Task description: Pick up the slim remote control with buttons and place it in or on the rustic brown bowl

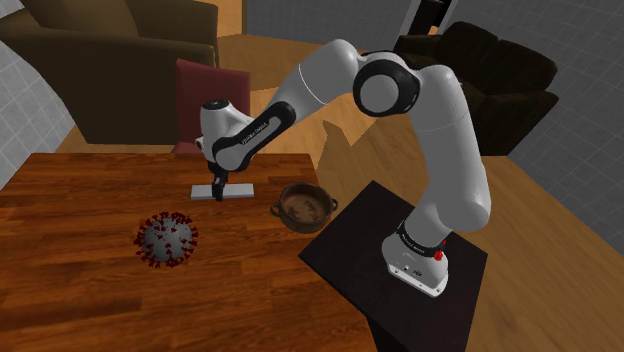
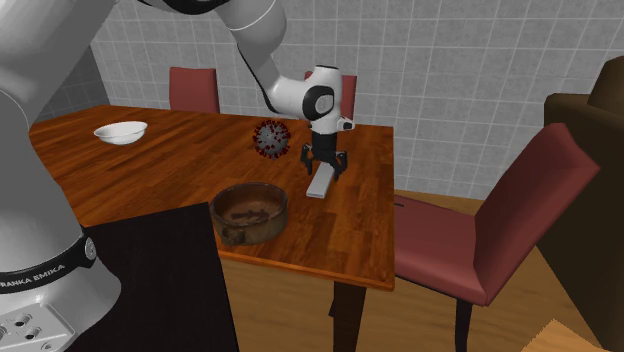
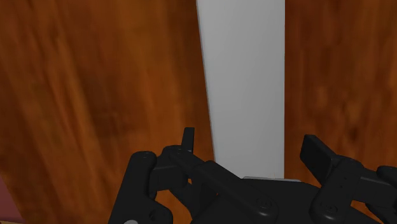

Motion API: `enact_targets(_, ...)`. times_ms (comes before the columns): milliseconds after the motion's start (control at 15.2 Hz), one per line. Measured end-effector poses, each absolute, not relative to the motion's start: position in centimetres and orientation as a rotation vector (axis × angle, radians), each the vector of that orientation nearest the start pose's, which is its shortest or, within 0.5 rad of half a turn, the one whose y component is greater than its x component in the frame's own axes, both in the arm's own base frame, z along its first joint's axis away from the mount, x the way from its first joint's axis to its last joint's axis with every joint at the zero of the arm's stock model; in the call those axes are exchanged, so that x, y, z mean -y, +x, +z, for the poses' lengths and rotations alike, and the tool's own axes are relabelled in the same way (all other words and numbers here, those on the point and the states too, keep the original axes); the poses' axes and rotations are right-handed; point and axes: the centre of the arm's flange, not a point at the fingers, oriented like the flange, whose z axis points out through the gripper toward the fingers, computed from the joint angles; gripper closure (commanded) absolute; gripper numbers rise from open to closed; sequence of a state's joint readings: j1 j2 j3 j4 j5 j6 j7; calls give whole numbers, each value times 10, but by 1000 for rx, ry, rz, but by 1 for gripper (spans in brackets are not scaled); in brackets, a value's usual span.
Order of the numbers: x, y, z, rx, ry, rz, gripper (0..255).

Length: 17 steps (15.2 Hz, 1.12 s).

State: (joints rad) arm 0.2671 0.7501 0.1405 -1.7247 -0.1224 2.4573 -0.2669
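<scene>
The tool [image 1: 220, 185] is seen lowered over the slim remote control [image 1: 243, 190], which is drawn as a plain pale grey slab with no buttons visible. The remote control [image 2: 320, 184] is laid flat on the wooden table [image 2: 170, 160], near the edge that faces the red chair [image 2: 520, 220].

In the wrist view the tool [image 3: 251, 146] is released: its 2 black fingers [image 3: 317, 151] are spread to either side of the remote control [image 3: 245, 76], and a strip of table [image 3: 95, 95] is left visible between each finger and the slab, so nothing is gripped.

The rustic brown bowl [image 1: 300, 218] is set on the table near the corner beside the black stand [image 1: 350, 240], to the shoulder view's right of the remote control and apart from it. In the second exterior view the bowl [image 2: 245, 228] is found nearer the camera than the remote control. A grey ball with red spikes [image 1: 167, 240] is placed on the table at the shoulder view's left of the tool, and a white bowl [image 2: 121, 131] is seen towards the far end of the table.
</scene>
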Motion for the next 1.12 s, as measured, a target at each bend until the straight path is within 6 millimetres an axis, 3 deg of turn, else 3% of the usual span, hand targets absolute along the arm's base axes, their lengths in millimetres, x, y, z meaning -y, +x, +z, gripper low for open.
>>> enact_targets(396, -257, 614, 149, 1119, -2916, 13, 0)
enact_targets(462, -257, 614, 149, 1119, -2916, 13, 255)
enact_targets(1122, -258, 614, 150, 1121, -2915, 11, 255)
